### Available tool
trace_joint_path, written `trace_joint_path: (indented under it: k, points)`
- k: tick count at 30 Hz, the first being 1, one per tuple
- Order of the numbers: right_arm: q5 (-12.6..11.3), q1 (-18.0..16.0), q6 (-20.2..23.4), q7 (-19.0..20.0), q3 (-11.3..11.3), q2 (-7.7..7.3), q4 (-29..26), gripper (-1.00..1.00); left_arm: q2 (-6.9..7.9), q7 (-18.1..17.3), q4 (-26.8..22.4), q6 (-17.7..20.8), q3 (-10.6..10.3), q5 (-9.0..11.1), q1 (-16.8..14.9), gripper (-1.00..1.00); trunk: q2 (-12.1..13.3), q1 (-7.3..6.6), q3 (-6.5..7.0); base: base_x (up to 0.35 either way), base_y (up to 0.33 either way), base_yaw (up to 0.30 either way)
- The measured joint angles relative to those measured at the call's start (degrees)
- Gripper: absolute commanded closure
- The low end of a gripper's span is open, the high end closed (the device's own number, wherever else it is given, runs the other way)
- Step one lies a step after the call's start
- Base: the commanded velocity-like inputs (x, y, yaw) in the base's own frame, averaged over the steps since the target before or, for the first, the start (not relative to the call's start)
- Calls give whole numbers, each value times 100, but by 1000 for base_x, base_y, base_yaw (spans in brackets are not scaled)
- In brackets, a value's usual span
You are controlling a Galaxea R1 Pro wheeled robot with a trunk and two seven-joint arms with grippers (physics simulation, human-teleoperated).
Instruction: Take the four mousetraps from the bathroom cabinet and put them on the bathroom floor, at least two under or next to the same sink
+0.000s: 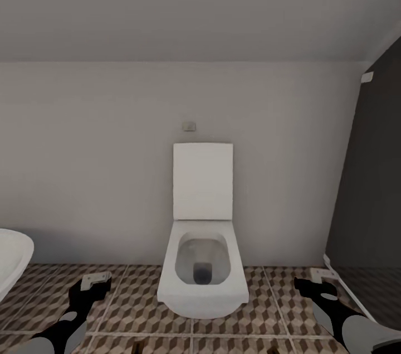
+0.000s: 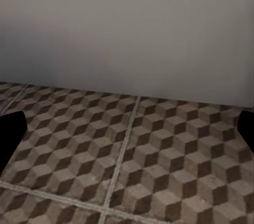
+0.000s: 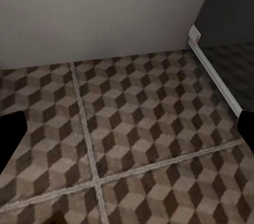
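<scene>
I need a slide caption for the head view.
Open white toilet on cube-patterned bathroom floor, both grippers low.

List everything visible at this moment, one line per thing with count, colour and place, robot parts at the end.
toilet: one, white, lid raised, against the back wall at centre.
flush plate: one, small, grey, on the wall above the toilet.
white basin edge: one, curved rim at the head view's left border; what fixture it belongs to cannot be told.
bathroom floor: brown, beige and cream cube-pattern tiles with pale grout lines, across the bottom.
wall: pale grey, behind the toilet.
dark panel: one, charcoal, at the right, with a white strip along its base.
left gripper: one, black with a pale tip, low left over the tiles, holding nothing.
right gripper: one, black with a pale tip, low right over the tiles, holding nothing.
</scene>
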Motion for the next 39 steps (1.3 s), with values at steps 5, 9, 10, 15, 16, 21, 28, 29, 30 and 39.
trace_joint_path:
  k: [5,9,10,15,16,21,28,29,30,39]
  points:
    - [0,0,0,0,0,0,0,-100,0,1,0,-2,0,0,0,-100,201,-110,90,0,0,0]
    - [0,0,0,0,0,0,0,-100,0,-2,0,-3,0,0,0,-100,361,-198,162,0,0,0]
    - [0,0,0,0,0,0,0,-100,0,-2,0,-4,0,0,0,-100,401,-220,180,0,0,0]
    - [0,0,0,0,0,0,0,-100,0,-3,0,-4,0,0,0,-100,602,-330,269,0,0,0]
    - [0,0,0,0,0,0,0,-100,0,-3,0,-3,0,0,0,-100,642,-352,287,0,0,0]
    - [0,0,0,0,1,0,0,-100,0,-4,0,-5,0,0,0,-100,842,-461,377,0,0,0]
    - [0,0,0,0,3,0,0,-100,0,-4,0,-7,0,0,0,-100,1123,-615,503,0,0,0]
    - [0,0,0,0,3,0,0,-100,0,-4,0,-7,0,0,0,-100,1163,-637,521,0,0,0]
    - [0,0,0,0,2,0,0,-100,0,-4,0,-7,0,0,0,-100,1203,-659,539,0,0,0]
    - [0,0,0,0,2,0,0,-100,0,-4,0,-7,0,0,0,-100,1564,-857,700,0,0,0]
